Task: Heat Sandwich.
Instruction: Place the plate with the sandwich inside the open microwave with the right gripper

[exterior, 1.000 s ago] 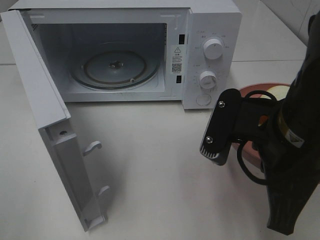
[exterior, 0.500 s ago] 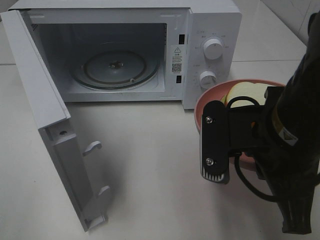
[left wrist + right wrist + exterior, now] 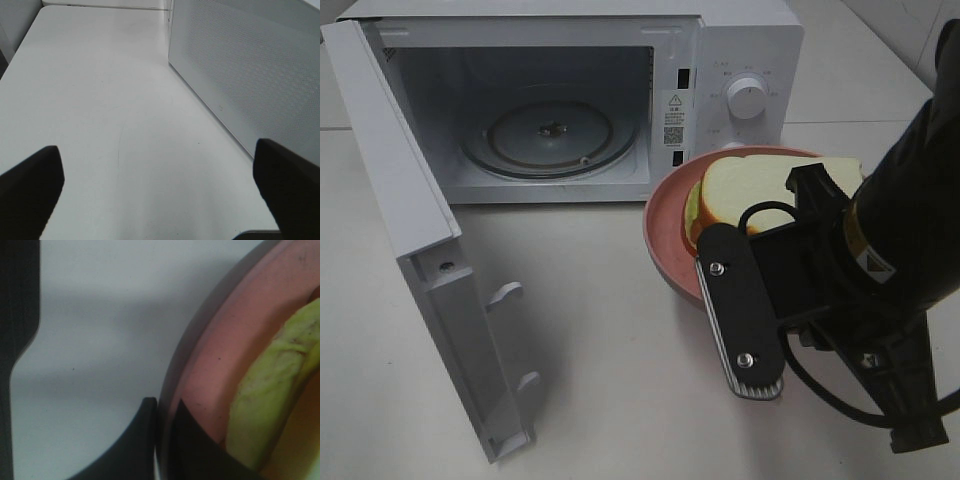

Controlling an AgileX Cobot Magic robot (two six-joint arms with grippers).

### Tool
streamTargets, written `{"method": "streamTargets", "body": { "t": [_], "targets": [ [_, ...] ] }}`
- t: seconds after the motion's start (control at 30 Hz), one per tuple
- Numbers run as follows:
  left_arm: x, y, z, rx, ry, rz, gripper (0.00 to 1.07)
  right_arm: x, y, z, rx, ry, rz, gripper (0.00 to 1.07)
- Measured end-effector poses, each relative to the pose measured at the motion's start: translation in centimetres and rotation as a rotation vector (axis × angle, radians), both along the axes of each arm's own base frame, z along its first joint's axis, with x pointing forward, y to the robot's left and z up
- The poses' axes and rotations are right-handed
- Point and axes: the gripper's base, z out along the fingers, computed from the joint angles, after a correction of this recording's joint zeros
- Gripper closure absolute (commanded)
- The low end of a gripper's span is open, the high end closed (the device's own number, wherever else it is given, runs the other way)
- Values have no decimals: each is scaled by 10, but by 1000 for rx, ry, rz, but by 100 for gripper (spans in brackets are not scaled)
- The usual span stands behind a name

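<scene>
The sandwich point(image 3: 760, 185), white bread with pale yellow-green filling, lies on a round pink plate point(image 3: 665, 230) held above the table in front of the microwave's control panel. My right gripper point(image 3: 705, 275) is shut on the plate's near rim. The right wrist view shows its fingertips point(image 3: 160, 412) pinching the pink plate point(image 3: 215, 355) at the rim, with the sandwich point(image 3: 270, 405) filling just beyond. My left gripper point(image 3: 160, 190) is open over bare table beside the microwave's outer wall point(image 3: 250, 75). It does not show in the exterior high view.
The white microwave point(image 3: 740, 40) stands at the back with its door point(image 3: 420, 250) swung fully open toward the front left. Its glass turntable point(image 3: 550, 130) is bare. The upper knob point(image 3: 748, 98) shows above the plate. White table surrounds everything.
My right arm has carried the plate with the sandwich leftward, partly out from behind the arm. It now covers the microwave's lower knob. The left gripper stays open.
</scene>
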Motion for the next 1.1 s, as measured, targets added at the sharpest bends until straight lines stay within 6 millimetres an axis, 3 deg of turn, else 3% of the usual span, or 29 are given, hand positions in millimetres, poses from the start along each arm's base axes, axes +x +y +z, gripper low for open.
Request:
{"method": "streamTargets", "body": {
  "t": [0.27, 0.6, 1.1],
  "targets": [
    [0, 0, 0, 0, 0, 0, 9, 2, 4, 0, -3, -15, 130, 105],
    [0, 0, 0, 0, 0, 0, 9, 18, -9, 1, -83, -6, 317, 107],
    [0, 0, 0, 0, 0, 0, 9, 24, -8, -1, -11, 26, 509, 107]
  ]
}}
